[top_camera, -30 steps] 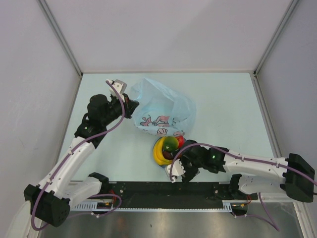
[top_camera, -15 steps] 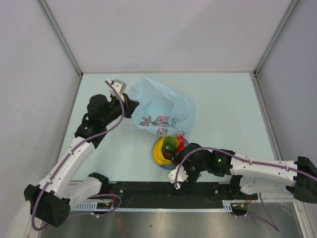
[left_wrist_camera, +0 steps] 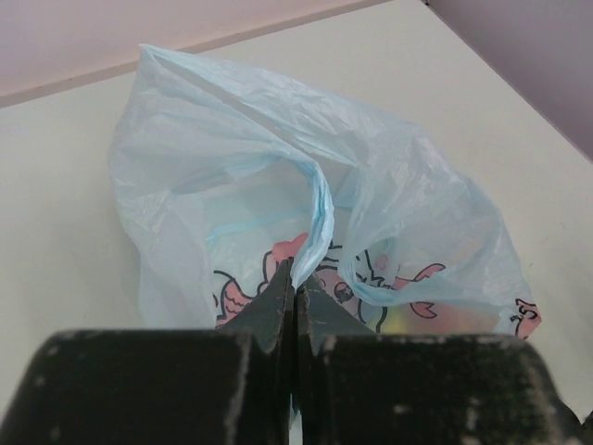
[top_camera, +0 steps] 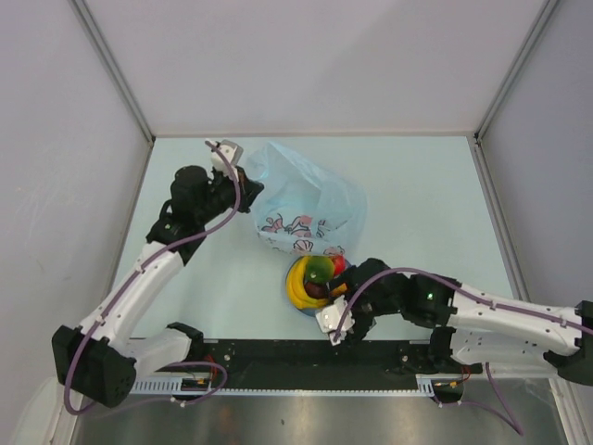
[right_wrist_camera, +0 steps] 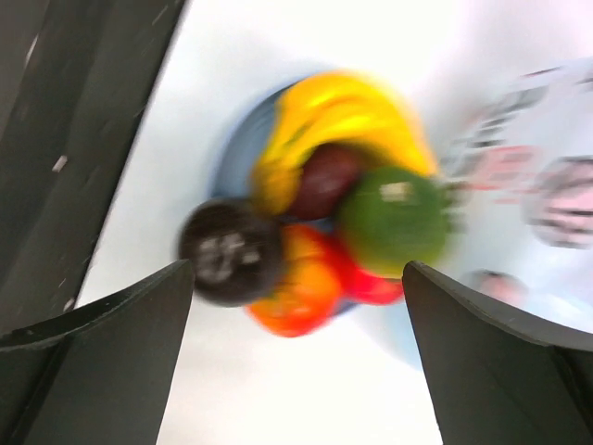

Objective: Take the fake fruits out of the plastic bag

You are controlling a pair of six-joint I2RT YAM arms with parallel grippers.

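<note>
The light-blue plastic bag (top_camera: 310,204) lies crumpled at the table's middle back. My left gripper (top_camera: 246,187) is shut on a fold of its left edge. In the left wrist view the jaws (left_wrist_camera: 296,283) pinch that fold of the plastic bag (left_wrist_camera: 278,176), lifting it. The fake fruits (top_camera: 315,276) are piled on a small blue plate (top_camera: 300,307) in front of the bag: yellow banana (right_wrist_camera: 334,111), green one (right_wrist_camera: 394,218), dark purple one (right_wrist_camera: 324,181), black one (right_wrist_camera: 227,250), orange one (right_wrist_camera: 296,297) and red one (right_wrist_camera: 375,286). My right gripper (top_camera: 334,326) is open just near of the pile, empty (right_wrist_camera: 298,271).
A black rail (top_camera: 306,357) runs along the near edge, close behind my right gripper. Grey walls (top_camera: 56,139) close in the table on the left, back and right.
My left gripper shifted slightly right and back with the bag's edge. My right gripper rose by the fruit pile, still open.
</note>
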